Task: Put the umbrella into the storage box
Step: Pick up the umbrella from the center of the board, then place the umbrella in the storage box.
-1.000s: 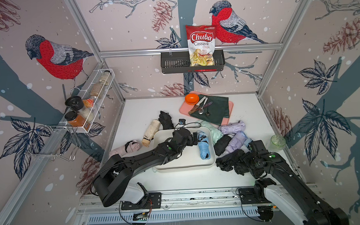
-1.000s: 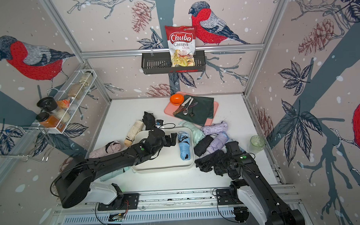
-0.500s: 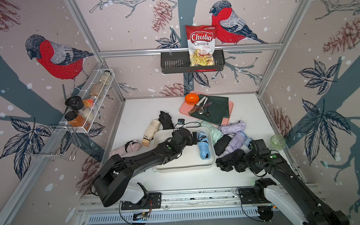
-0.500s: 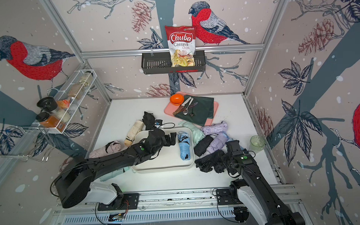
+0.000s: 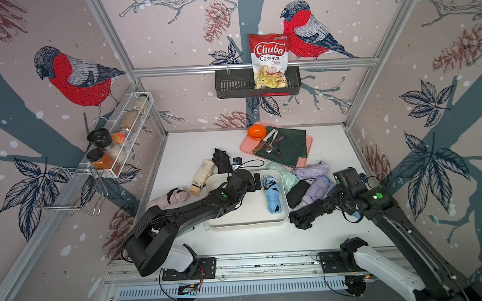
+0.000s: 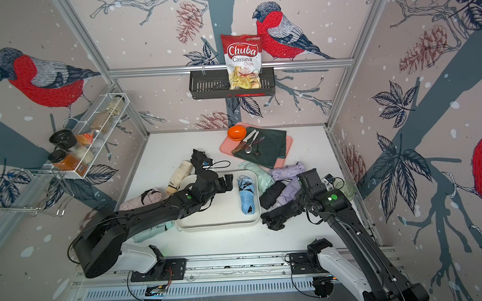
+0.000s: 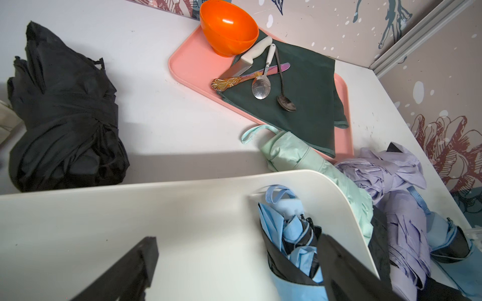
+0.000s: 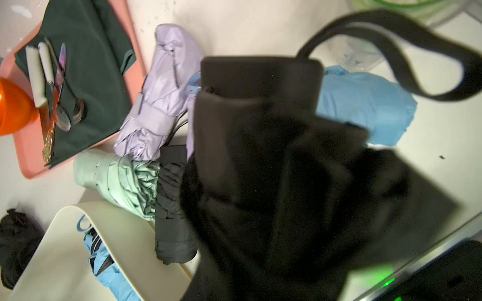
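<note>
Black umbrella (image 5: pixel 305 216) clamped in right gripper (image 5: pixel 329 204); left gripper (image 5: pixel 257 181) gapes over storage box (image 5: pixel 248 224).

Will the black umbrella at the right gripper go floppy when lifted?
Probably floppy: the black umbrella looks loosely bundled, its cloth spread out. Its strap loops free, so it may swing. Rumpled like that, it likely won't roll.

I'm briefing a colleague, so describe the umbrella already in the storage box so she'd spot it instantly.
Find the cream-white storage box in the middle of the table. Inside, along the wall beside the mint umbrella and the charcoal umbrella, lies a folded light blue umbrella with black lining showing. It is the only umbrella in the box.
</note>
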